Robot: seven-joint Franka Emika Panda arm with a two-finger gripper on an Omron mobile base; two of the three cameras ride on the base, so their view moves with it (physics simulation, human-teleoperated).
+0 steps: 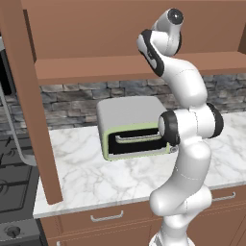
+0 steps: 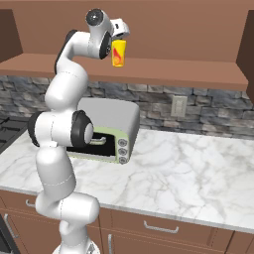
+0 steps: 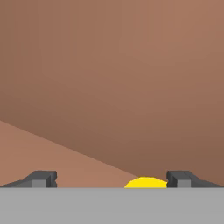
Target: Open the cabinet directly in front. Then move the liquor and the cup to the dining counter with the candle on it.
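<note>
One thing decides my next move: the cup (image 2: 118, 52) stands upright on the cabinet (image 2: 163, 72) floor just below my gripper (image 3: 111, 179), its yellow rim between my wide-open, empty fingertips. Bare brown wood surrounds it, with the marble counter (image 2: 188, 168) and toaster oven (image 2: 111, 129) far beneath.

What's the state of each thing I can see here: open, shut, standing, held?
cabinet: open, door swung out at the left of the left base view.
cup: upright on the cabinet's floor, not held.
end effector: open, fingers apart, at the cup's rim.
toaster oven: door shut, on the counter.
drawers: shut.
</note>
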